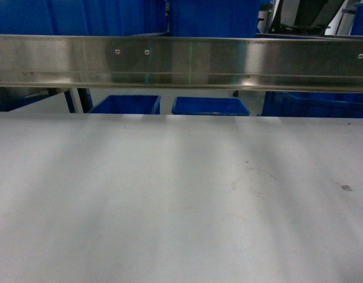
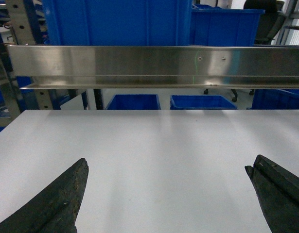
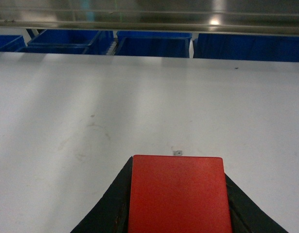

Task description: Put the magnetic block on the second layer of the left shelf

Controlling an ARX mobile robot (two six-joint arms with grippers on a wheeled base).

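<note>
- Your right gripper [image 3: 178,213] holds the magnetic block [image 3: 178,194], a red cube clamped between its dark jaws, above the white counter [image 3: 139,107].
- Your left gripper [image 2: 168,194] hangs with jaws wide and nothing between them.
- Ahead of both jaws runs a steel beam [image 1: 181,62], with blue bins [image 1: 208,106] beyond it.
- The left shelf tier isn't visible; keep the grip firm and turn left before lifting.

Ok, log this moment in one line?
right claw: shut on block | left claw: open, empty | below: table | shelf: not reached
</note>
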